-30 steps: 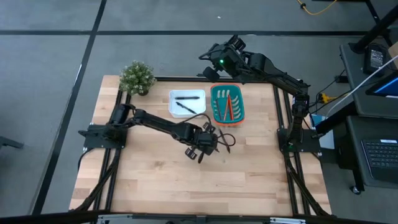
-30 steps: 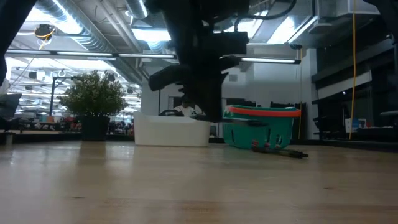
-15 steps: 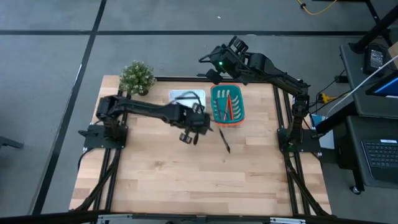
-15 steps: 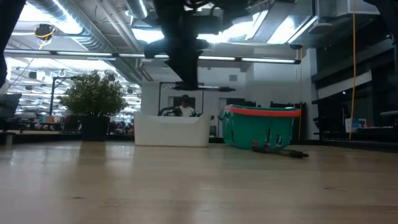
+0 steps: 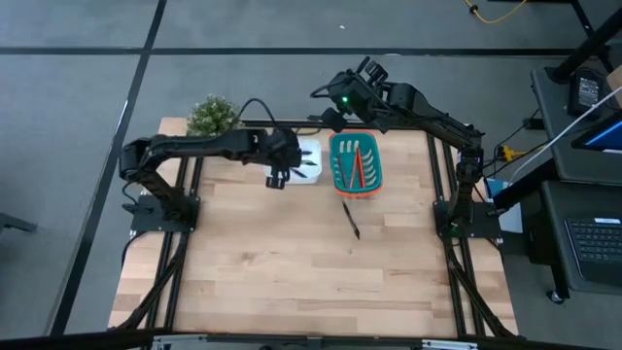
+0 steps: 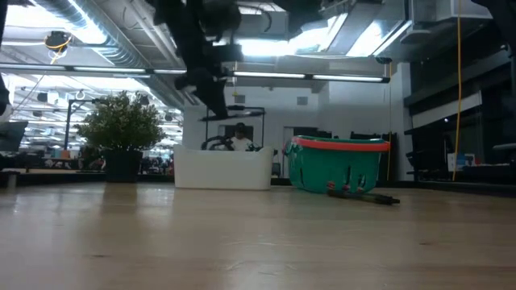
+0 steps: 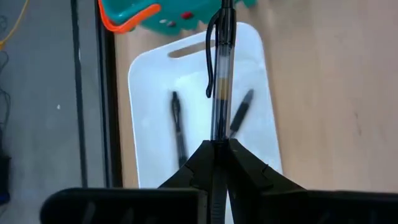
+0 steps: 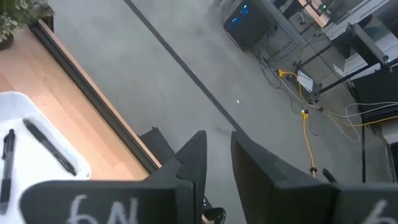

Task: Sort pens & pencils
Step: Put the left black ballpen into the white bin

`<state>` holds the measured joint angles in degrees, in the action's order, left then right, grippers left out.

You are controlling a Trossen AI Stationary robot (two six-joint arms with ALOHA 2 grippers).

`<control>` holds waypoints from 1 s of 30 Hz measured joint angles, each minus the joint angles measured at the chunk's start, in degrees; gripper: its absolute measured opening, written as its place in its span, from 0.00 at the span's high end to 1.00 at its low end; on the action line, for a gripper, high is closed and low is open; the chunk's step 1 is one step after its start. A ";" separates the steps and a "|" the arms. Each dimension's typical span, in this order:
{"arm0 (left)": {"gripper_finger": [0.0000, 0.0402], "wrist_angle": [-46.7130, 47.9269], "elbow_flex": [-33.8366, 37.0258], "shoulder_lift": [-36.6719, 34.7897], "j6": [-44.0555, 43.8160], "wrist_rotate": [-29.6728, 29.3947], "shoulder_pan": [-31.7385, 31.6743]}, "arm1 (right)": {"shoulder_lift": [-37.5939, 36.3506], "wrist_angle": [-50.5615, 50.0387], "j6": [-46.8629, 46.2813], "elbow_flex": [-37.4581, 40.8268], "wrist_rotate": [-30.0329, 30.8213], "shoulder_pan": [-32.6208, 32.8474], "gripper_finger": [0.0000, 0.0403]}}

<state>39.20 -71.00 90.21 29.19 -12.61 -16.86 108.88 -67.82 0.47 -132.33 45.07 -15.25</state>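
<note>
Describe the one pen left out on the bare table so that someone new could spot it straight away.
Start at the teal basket with the orange rim, beside the white tray. Just off the basket's edge, toward the middle of the wooden table, lies a single dark pen. It alone lies on bare wood; the others are in the tray, the basket or the left tool.

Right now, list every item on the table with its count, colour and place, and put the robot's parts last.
White plastic tray: one, at the table's back edge, holding two black pens.
Teal basket with orange rim: one, right of the tray, holding red and orange pencils; count unclear.
Loose black pen: one, on the wood in front of the basket.
Potted green plant: one, back left corner.
Left gripper: fingers shut on a clear-barrelled pen, above the tray.
Right gripper: fingers open, behind the basket.
</note>
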 joint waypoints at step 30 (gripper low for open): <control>0.95 -15.68 7.85 10.49 4.07 10.64 -12.22 | 0.00 0.73 1.21 0.00 -1.33 0.31 0.81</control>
<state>23.52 -63.15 100.70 33.26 -1.96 -29.08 108.88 -67.09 1.68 -132.33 43.75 -14.94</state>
